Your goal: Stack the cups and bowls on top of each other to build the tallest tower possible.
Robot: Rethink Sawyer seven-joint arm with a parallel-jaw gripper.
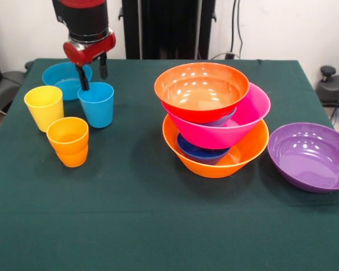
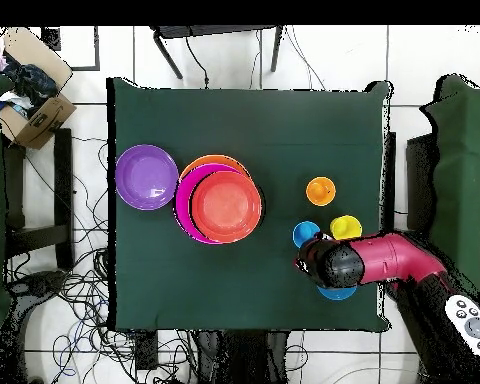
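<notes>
Front view shows the tool (image 1: pixel 94 72) open, fingers straddling the far rim of the light blue cup (image 1: pixel 96 104).

We see a thick round arm (image 1: pixel 82 20), black with a glossy red collar at the wrist. Below it our gripper (image 1: pixel 93 73) ends in two thin black fingers (image 1: pixel 103 66). From overhead the arm's shell looks dark pinkish red.

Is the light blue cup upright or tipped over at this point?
Upright. The light blue cup stands on the table with its mouth up, and the open gripper straddles its far rim, one finger inside and one outside.
</notes>
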